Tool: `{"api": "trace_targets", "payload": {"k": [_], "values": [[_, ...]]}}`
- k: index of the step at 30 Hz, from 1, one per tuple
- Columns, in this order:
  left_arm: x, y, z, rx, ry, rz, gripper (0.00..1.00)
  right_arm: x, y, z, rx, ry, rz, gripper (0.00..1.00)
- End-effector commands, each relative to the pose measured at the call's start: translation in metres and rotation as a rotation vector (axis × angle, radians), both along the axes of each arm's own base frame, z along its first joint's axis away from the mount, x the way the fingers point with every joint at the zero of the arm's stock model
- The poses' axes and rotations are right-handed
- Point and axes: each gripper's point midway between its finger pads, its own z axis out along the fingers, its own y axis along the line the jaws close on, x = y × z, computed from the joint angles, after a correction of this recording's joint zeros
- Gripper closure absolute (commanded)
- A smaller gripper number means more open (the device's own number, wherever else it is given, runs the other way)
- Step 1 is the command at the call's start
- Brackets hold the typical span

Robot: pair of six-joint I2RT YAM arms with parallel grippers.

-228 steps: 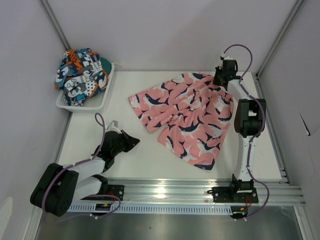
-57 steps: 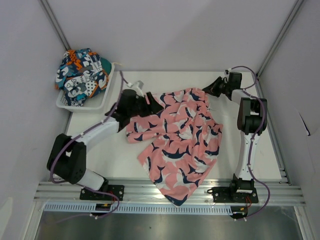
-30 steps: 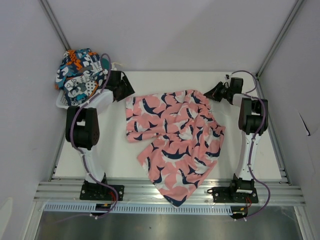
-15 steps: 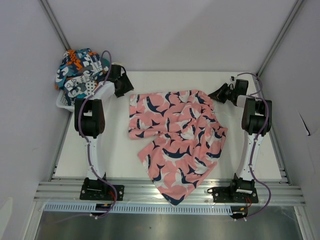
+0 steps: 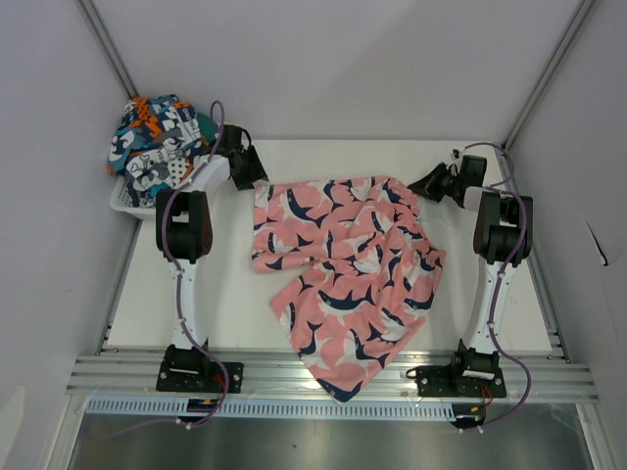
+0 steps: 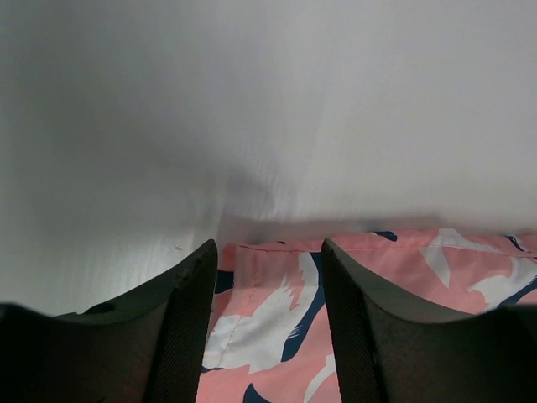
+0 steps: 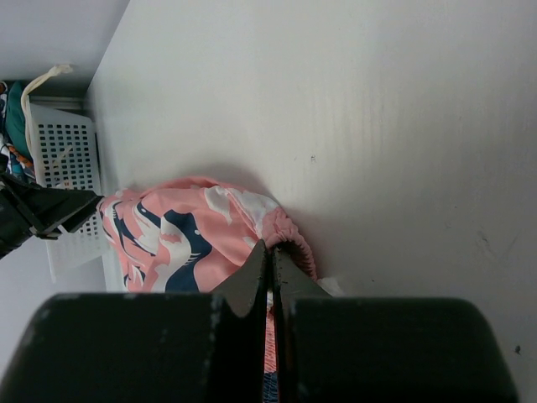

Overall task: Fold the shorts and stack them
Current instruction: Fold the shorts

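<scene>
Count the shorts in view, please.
2. Pink shark-print shorts spread on the table; patchwork shorts bunched in the white basket, far left corner. Others could be hidden beneath those.

No legible text, brand, number or sign in any view — pink shorts [image 5: 343, 264] show shark print only.
</scene>
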Motion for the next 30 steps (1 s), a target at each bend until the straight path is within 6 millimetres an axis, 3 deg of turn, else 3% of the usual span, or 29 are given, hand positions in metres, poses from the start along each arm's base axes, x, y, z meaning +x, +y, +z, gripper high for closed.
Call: {"api": "trace_targets", "payload": {"k": [1,6,17,22,25,30], "values": [[0.0,-0.005,0.011,-0.023,-0.026,-0.047,0.45,0.006,-0.005,0.032,-0.009,-0.079,-0.007,1.0],[-0.003,-0.008,0.009,-0.037,-0.017,-0.073,0.56,0.006,-0.007,0.031,-0.008,-0.075,-0.01,1.0],[-0.011,-0.011,0.005,-0.048,0.003,-0.102,0.54,0.006,-0.009,0.029,-0.005,-0.066,-0.017,1.0],[-0.007,-0.009,0.003,-0.042,0.012,-0.087,0.72,0.006,-0.008,0.031,-0.003,-0.07,-0.017,1.0],[-0.004,-0.009,0.0,-0.04,0.009,-0.079,1.0,0.006,-0.008,0.03,-0.005,-0.072,-0.014,1.0],[0.0,0.003,0.0,-0.079,-0.012,-0.027,1.0,0.006,-0.015,0.026,-0.028,-0.053,-0.042,1.0]]}}
